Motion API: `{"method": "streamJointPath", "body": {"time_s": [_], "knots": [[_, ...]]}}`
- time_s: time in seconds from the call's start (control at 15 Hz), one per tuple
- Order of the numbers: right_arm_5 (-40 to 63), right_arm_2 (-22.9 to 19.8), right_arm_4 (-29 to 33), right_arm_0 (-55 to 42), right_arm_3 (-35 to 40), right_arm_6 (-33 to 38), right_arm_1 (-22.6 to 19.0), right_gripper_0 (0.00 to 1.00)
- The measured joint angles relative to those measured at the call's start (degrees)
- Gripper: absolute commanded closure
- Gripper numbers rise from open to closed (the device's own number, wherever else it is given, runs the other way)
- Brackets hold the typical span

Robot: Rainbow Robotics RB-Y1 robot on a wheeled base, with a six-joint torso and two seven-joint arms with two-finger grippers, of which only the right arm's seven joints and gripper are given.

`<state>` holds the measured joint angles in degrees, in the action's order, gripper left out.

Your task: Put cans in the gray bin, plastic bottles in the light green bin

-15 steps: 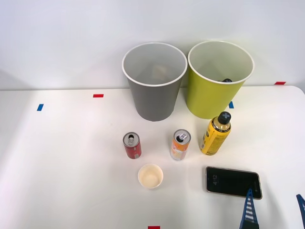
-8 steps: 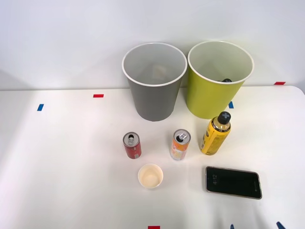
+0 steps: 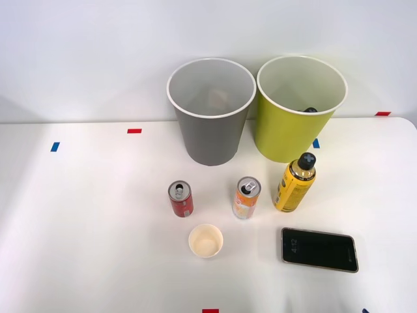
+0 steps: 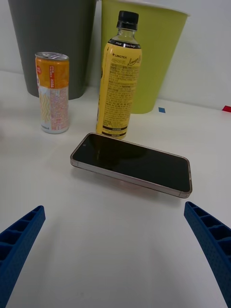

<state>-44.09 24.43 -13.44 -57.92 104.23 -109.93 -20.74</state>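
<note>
A short red can (image 3: 180, 199) and a taller orange-and-white can (image 3: 246, 197) (image 4: 52, 91) stand upright mid-table. To their right stands a yellow plastic bottle (image 3: 295, 182) (image 4: 119, 79) with a black cap. Behind them are the gray bin (image 3: 210, 114) (image 4: 53, 29) and the light green bin (image 3: 298, 111) (image 4: 154, 53); a dark cap (image 3: 311, 110) peeks up inside the green one. My right gripper (image 4: 114, 209) is open and holds nothing. It hovers low over the table's near right side, facing the bottle across a phone.
A black phone (image 3: 319, 249) (image 4: 131, 162) lies flat between my gripper and the yellow bottle. A small cream paper cup (image 3: 206, 240) stands in front of the two cans. Red and blue tape marks dot the white table (image 3: 85, 215).
My right gripper's blue fingers have drawn back out of the front view's bottom edge. The cans, bottle, bins and phone have not moved.
</note>
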Motion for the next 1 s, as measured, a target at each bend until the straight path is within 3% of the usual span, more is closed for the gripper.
{"method": "streamJointPath", "body": {"time_s": [1.0], "knots": [[-0.1, 0.1, 0.3, 0.0, 0.0, 0.1, 0.6, 0.00]]}}
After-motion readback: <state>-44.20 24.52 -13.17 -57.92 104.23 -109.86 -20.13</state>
